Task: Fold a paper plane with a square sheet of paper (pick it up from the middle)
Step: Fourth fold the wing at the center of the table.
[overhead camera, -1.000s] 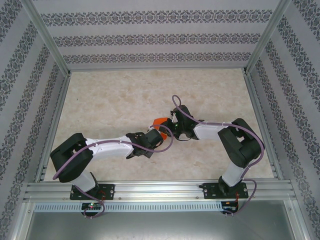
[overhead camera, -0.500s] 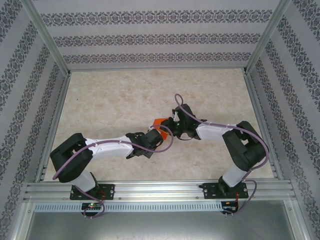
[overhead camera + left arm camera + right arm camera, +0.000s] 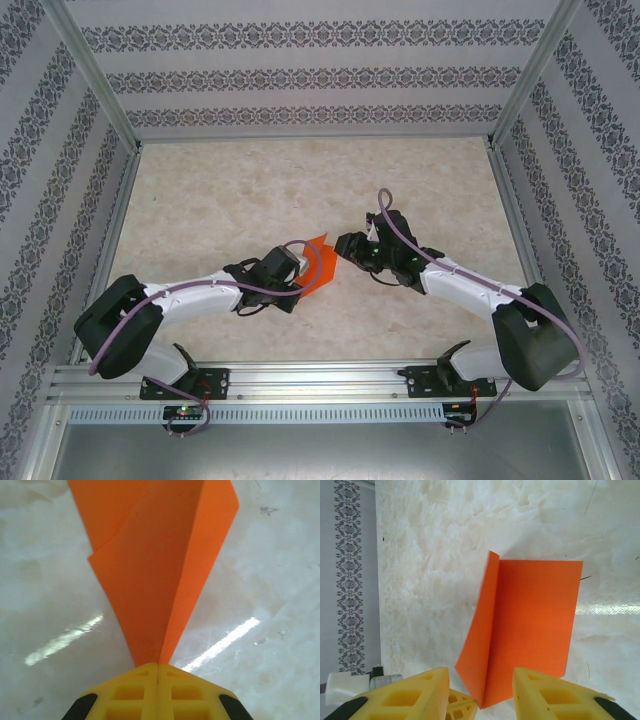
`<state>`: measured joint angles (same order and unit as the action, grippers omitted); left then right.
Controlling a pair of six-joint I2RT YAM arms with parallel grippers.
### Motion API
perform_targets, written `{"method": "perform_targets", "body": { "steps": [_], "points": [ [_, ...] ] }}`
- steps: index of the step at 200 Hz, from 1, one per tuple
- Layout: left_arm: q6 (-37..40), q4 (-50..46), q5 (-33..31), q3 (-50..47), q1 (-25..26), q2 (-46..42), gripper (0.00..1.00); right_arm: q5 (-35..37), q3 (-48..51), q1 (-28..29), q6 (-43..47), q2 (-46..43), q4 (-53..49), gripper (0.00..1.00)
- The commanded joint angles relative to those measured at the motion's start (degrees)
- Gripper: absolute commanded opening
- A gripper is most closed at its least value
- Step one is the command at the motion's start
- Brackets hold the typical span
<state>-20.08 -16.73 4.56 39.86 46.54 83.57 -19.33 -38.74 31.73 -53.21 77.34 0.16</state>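
The orange sheet of paper is folded into layers along a sharp crease and hangs just above the table's middle. My left gripper is shut on its narrow end. In the left wrist view the paper fans out from my closed left gripper. My right gripper stands open just right of the paper, not touching it. In the right wrist view the right gripper has its yellow fingers wide apart, the paper lying beyond them, and the left gripper's fingertips pinch its near corner.
The marble-patterned table is bare around the arms. Patterned walls with aluminium posts close in the back and both sides. An aluminium rail carrying both arm bases runs along the near edge.
My right gripper has opened, let go of the paper and drawn back to the right. The left gripper has closed fully and now holds the paper alone, which shows more.
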Motion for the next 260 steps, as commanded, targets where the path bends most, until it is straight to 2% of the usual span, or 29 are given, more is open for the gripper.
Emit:
{"method": "perform_targets", "body": {
  "steps": [1,72,111,146,183,212,241,260],
  "points": [
    [-0.14,5.49,8.44,-1.41,-2.29,-0.14,0.02,1.17,0.95,0.25,2.03,-0.79,-0.41,0.39],
    [-3.53,10.9,16.54,-5.44,-7.88,-1.44,0.03,1.32,-2.96,5.34,4.18,4.84,-1.28,0.39],
    [-3.44,10.85,17.5,-5.86,-9.25,-2.01,0.03,0.53,-6.73,8.14,3.79,10.62,-0.89,0.45],
    [-3.99,11.21,18.19,-5.94,-9.45,-1.35,0.03,-2.07,-9.61,9.02,3.26,15.36,1.31,0.4],
    [-4.08,10.88,18.3,-5.62,-9.88,-1.37,0.04,-3.63,-10.88,9.28,2.68,18.06,2.57,0.38],
    [-3.35,9.72,17.04,-5.32,-9.88,-2.95,0.11,-2.82,-11.19,9.32,2.06,18.99,2.08,0.41],
    [-2.74,9.49,17.29,-5.11,-9.78,-4.0,0.31,-2.02,-11.08,9.37,1.19,18.99,2.65,0.41],
    [-1.79,9.03,17.91,-4.93,-9.71,-4.06,0.39,-2.37,-11.35,9.37,1.32,19.16,2.65,0.41]
  ]
}}
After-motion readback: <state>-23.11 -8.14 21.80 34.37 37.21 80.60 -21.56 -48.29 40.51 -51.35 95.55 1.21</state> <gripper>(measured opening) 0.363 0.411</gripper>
